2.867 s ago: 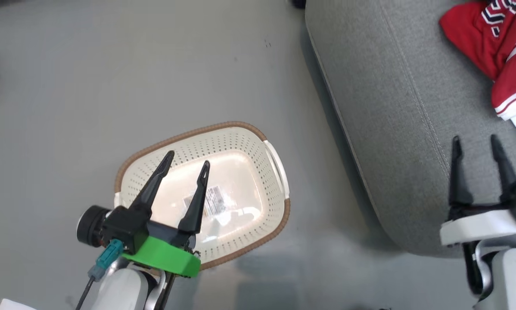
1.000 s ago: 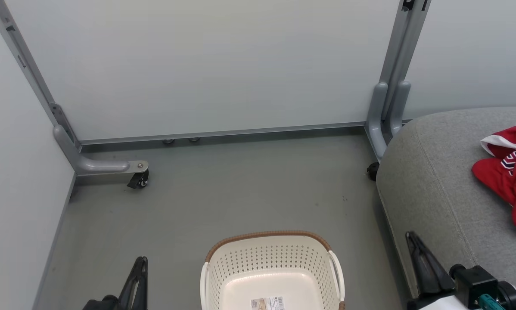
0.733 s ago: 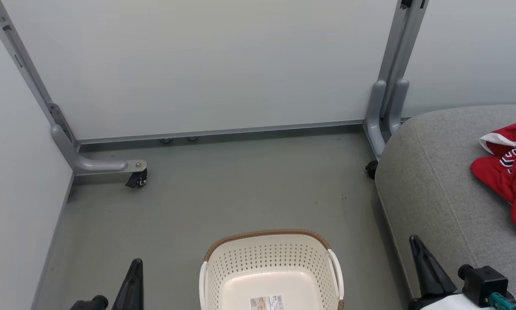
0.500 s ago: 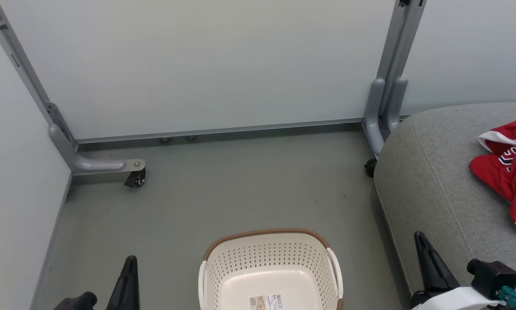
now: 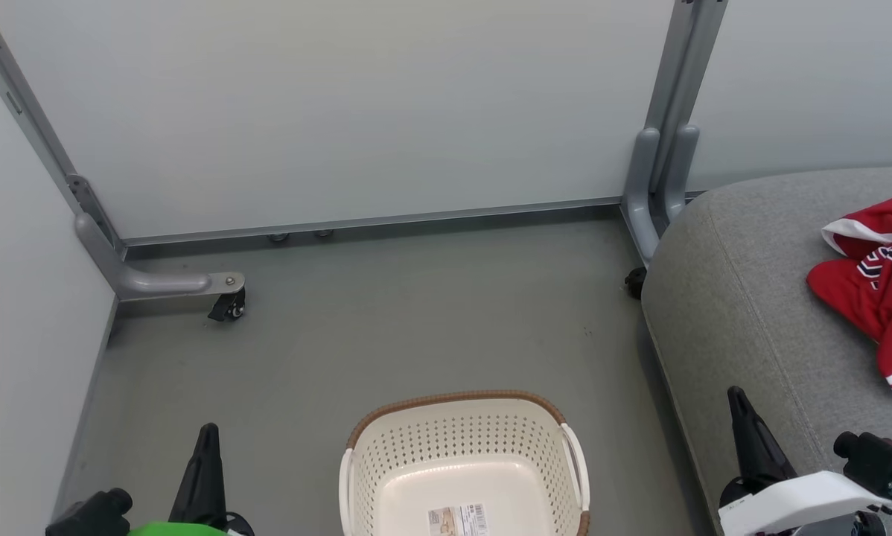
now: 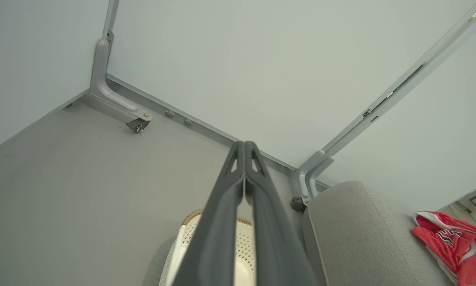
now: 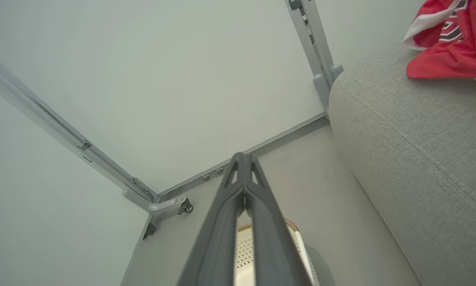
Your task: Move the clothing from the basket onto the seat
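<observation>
Now: both grippers shut, jersey on the cushion

Both grippers are closed, finger pressed flat against finger, with nothing between them. The left gripper [image 5: 208, 439] stands over bare grey floor [image 5: 386, 320]. The basket [image 5: 457, 398] sits near on its right, with a strip of open floor between them. The basket's bottom shows bare plastic and a printed label [image 5: 457, 519].

The right gripper [image 5: 736, 398] shows against the rounded left edge of the seat [image 5: 744, 313], and the basket is to its left across a narrow band of floor. The clothing [image 5: 874, 275] lies on the seat ahead and to the right of this gripper, well apart from its tip, and runs past the picture's right edge.

Ahead of both grippers the floor runs open as far as the pale wall panels [image 5: 342, 112]. A grey foot with a black caster [image 5: 228, 307] stands ahead of the left gripper. A grey upright post [image 5: 662, 171] rises at the seat's far corner, ahead and left of the right gripper. A side panel closes in to the left of the left gripper.
</observation>
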